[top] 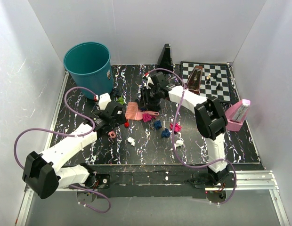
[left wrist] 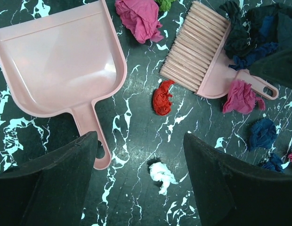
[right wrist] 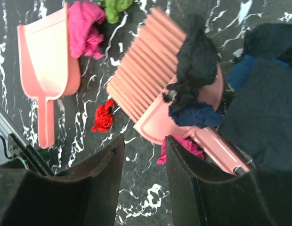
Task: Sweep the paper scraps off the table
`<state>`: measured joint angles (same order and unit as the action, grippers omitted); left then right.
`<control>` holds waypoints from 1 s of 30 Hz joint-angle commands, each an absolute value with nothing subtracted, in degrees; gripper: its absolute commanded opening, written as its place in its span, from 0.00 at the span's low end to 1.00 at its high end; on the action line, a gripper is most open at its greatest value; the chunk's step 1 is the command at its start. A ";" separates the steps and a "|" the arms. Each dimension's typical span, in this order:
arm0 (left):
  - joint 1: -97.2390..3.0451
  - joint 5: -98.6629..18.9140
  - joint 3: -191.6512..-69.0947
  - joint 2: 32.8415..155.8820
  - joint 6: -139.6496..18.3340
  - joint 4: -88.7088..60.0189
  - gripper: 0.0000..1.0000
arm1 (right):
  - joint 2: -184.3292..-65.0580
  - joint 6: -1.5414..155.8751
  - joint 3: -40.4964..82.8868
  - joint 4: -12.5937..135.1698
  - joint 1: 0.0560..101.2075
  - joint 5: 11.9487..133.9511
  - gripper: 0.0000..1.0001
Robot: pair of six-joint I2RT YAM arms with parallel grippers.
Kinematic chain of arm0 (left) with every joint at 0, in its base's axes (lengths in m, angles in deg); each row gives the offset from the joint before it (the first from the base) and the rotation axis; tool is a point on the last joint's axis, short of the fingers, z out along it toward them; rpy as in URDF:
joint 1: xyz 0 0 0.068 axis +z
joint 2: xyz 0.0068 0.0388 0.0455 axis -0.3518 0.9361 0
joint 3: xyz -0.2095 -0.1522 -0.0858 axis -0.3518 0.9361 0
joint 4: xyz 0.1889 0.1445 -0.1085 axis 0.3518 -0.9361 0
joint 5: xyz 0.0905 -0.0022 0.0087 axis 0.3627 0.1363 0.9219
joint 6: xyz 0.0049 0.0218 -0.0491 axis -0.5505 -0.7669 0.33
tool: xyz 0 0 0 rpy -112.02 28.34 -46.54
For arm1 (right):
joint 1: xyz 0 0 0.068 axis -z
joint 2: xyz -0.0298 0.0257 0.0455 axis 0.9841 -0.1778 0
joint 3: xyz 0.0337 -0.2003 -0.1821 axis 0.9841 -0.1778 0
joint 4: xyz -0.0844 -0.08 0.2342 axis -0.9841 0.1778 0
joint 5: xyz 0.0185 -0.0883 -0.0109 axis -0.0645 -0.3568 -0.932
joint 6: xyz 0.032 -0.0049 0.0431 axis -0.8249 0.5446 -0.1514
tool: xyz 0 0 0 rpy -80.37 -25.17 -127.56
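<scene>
Small crumpled paper scraps lie on the black marbled table (top: 80,96): green (top: 121,100), red (top: 126,125), magenta (top: 147,117), dark blue (top: 157,124) and white (top: 131,140). A pink brush (top: 133,110) lies among them. My left gripper (top: 114,114) is open and empty. In the left wrist view it (left wrist: 140,136) hovers above a white scrap (left wrist: 161,174), with the pink dustpan (left wrist: 61,66) lying flat to the left and a red scrap (left wrist: 162,96) ahead. My right gripper (right wrist: 144,139) is partly closed and empty just above the brush (right wrist: 141,89), which has dark blue scraps (right wrist: 195,113) on its back.
A teal bin (top: 88,66) stands at the back left. A chessboard (top: 207,80) with small pieces and a brown metronome (top: 195,79) sits at the back right. A pink metronome (top: 238,115) stands at the right edge. White walls enclose the table.
</scene>
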<state>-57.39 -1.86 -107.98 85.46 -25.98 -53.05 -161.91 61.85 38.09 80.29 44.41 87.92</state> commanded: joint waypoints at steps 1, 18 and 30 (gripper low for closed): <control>-56.90 -3.05 -110.15 86.98 -28.03 -50.56 0.73 | -165.77 58.76 43.29 83.54 45.56 85.88 0.47; -56.28 -7.70 -120.51 103.93 -35.41 -46.95 0.74 | -160.25 67.44 33.63 86.35 52.61 88.61 0.50; -56.02 -5.86 -124.39 110.72 -36.20 -47.30 0.75 | -164.72 74.22 38.28 95.93 42.33 70.50 0.48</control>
<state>-56.50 -7.10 -122.36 111.71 -35.38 -47.30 -162.74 70.97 35.14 92.05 44.32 77.28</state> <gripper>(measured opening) 0.748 0.486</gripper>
